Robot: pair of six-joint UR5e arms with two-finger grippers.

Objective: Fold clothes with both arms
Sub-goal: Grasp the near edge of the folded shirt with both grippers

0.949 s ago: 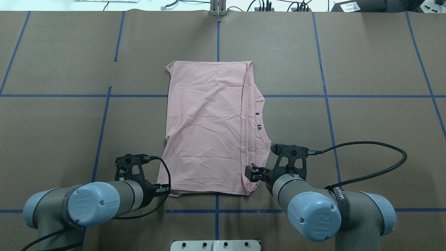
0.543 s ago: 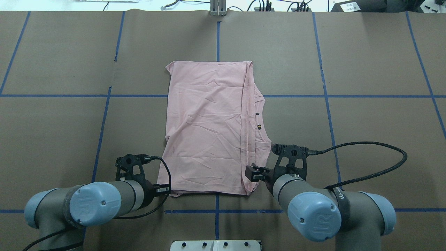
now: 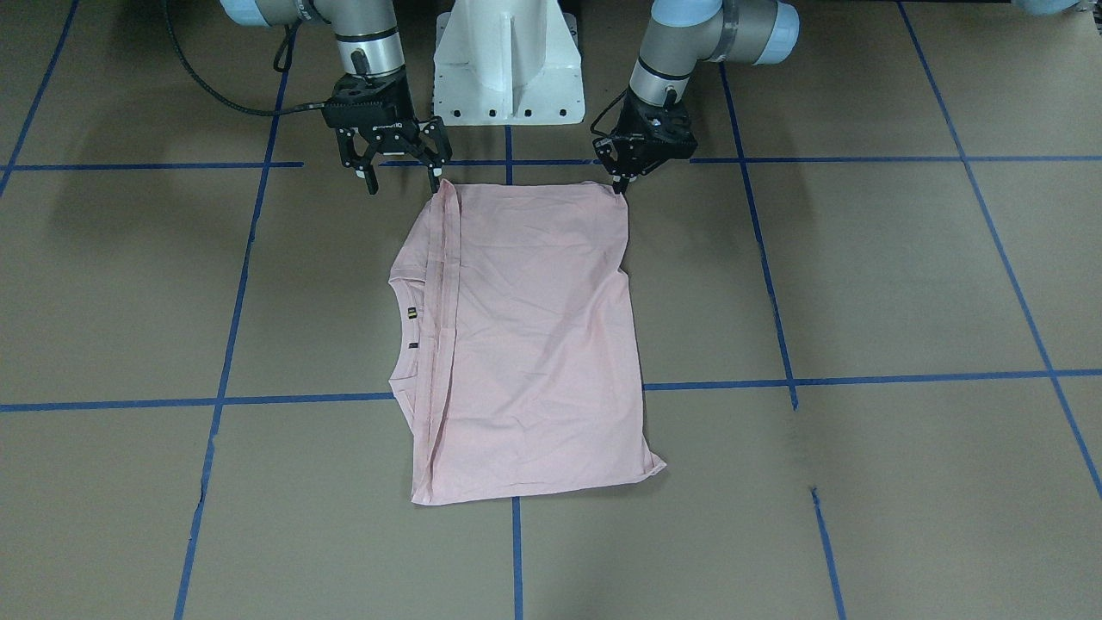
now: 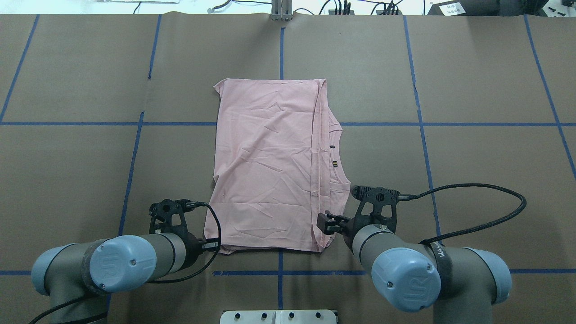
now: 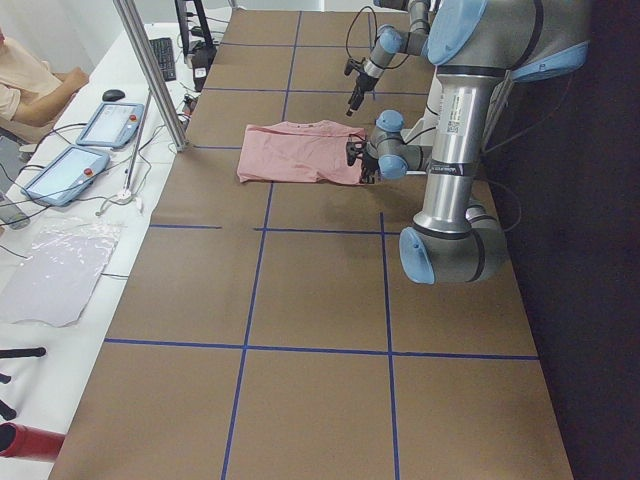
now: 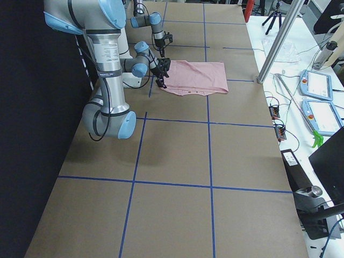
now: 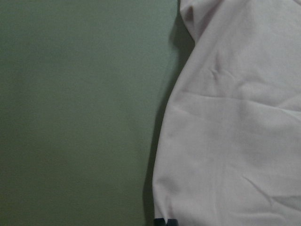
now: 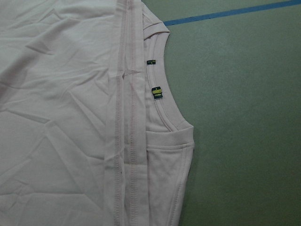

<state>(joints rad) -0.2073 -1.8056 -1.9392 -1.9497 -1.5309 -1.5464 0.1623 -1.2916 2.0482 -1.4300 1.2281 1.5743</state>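
The pale pink T-shirt lies flat on the table, plain side up, folded into a tall rectangle. Its collar with two small labels peeks out along the right edge. My left gripper is down at the shirt's near left corner, its fingers pinched together on the hem. In the left wrist view the dark fingertips sit right on the cloth's edge. My right gripper stands open at the near right corner. One of its fingers is at the folded hem and the other is off the cloth.
Brown paper with blue tape lines covers the table. The white pedestal stands between the arms. A black cable loops out to the right. A metal post, tablets and a seated person are beyond the far edge.
The left arm has stayed in place, and its gripper has closed at the near left corner. The right arm has not moved.
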